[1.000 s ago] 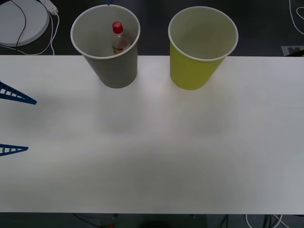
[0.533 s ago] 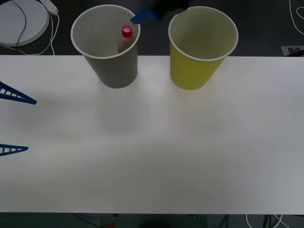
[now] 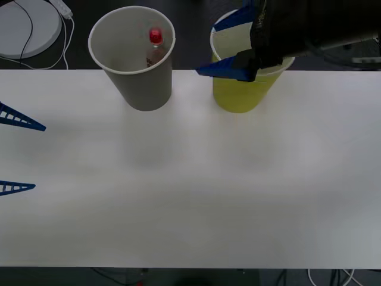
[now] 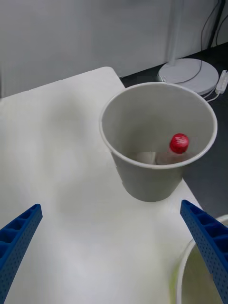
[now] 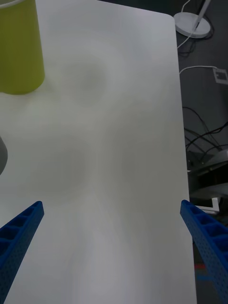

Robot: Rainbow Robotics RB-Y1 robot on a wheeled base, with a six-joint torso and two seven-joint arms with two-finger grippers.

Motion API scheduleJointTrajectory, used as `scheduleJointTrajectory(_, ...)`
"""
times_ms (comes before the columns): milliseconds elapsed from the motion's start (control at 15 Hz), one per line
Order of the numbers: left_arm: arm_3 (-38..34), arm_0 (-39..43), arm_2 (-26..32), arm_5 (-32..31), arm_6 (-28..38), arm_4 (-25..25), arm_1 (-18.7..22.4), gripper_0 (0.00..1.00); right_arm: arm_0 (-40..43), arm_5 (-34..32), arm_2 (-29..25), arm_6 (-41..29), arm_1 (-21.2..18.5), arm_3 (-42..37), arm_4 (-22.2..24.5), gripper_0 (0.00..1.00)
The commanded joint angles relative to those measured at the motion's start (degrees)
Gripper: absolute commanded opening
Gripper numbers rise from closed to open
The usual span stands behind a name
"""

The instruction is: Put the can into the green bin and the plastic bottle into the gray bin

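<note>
The gray bin (image 3: 132, 65) stands at the table's back left, and the plastic bottle (image 3: 155, 46) with its red cap rests inside it, leaning on the wall. The green bin (image 3: 241, 95) stands to its right, partly covered by my right arm. My right gripper (image 3: 229, 43) hovers open over the green bin's left rim, holding nothing. The right wrist view looks down into the gray bin (image 4: 156, 142) at the bottle (image 4: 176, 147), with the green bin's rim (image 4: 183, 266) close by. My left gripper (image 3: 15, 154) waits open at the table's left edge. The can is out of view.
The white table (image 3: 190, 190) is bare in front of the bins. A white round base (image 3: 27, 27) with cables lies on the floor behind the back left edge. The left wrist view shows the green bin (image 5: 19, 47) and the table's far edge (image 5: 179, 95).
My right arm has come into the front view, moving from the gray bin over to the green bin. The bottle has shifted slightly inside the gray bin. The left arm stays still.
</note>
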Motion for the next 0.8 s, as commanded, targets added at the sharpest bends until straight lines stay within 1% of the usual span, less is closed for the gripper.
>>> scheduleJointTrajectory(67,0.0,0.0,0.0,0.0,0.0,0.0,0.0,1.0,8.71,0.72,-4.98,5.32,-1.44,-4.79,-2.89,1.0)
scheduleJointTrajectory(200,0.0,0.0,0.0,0.0,0.0,0.0,0.0,1.0,13.11,0.72,-6.91,11.65,-1.79,-5.32,-6.85,1.0)
scheduleJointTrajectory(400,0.0,0.0,0.0,0.0,0.0,0.0,0.0,1.0,19.79,0.72,-9.81,18.94,-2.23,-7.16,-10.01,1.0)
scheduleJointTrajectory(800,0.0,0.0,0.0,0.0,0.0,0.0,0.0,1.0,33.15,0.72,-15.17,31.07,-2.31,-10.68,-13.79,1.0)
